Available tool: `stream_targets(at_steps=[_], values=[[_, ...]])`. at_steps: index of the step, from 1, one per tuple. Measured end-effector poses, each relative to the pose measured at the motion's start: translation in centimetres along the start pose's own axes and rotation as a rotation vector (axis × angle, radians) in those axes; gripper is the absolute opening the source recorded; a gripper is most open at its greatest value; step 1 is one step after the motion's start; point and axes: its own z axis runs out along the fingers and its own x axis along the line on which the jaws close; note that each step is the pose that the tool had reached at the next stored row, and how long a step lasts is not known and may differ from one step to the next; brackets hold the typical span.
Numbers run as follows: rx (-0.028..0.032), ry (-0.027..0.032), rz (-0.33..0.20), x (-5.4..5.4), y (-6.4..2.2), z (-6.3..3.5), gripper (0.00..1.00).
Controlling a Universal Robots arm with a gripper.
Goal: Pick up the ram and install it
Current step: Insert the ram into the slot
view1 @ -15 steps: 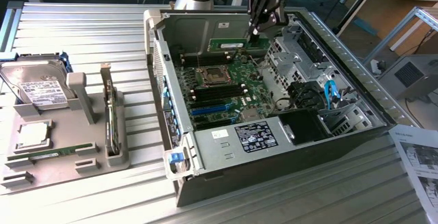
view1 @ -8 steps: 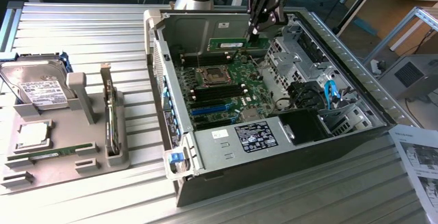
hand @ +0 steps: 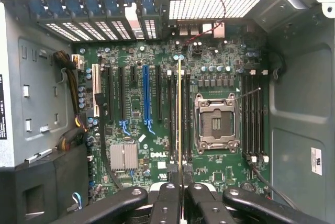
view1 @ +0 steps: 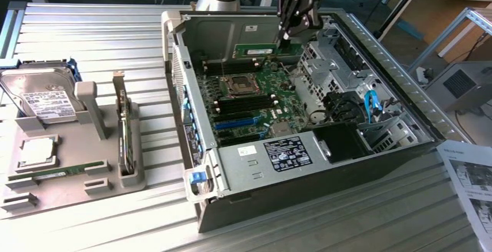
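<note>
My gripper (view1: pixel 286 37) hangs over the open computer case (view1: pixel 230 188), shut on the ram (view1: pixel 256 50), a thin green stick held by its end above the back part of the motherboard (view1: pixel 261 99). In the wrist view the ram (hand: pixel 179 109) shows edge-on as a thin line running out from between the fingers (hand: pixel 168 195). It lines up over the black memory slots (hand: pixel 172 119) beside the CPU socket (hand: pixel 215 124). The ram is still above the board, apart from the slots.
A grey tray (view1: pixel 103 191) on the exterior view's left holds a hard drive (view1: pixel 42 99), a CPU (view1: pixel 37 151), a card with a metal bracket (view1: pixel 123 131) and another green memory stick (view1: pixel 57 172). Case walls, a drive cage (view1: pixel 338 73) and cables surround the board.
</note>
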Motion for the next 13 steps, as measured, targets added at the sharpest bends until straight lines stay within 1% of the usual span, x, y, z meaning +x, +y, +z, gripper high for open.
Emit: stream_targets(at_steps=[8,13], values=[[0.0002,0.0038,0.0,0.0,0.0,0.93,0.12],[0.0003,0.008,0.0,0.0,-0.01,1.4,0.12]])
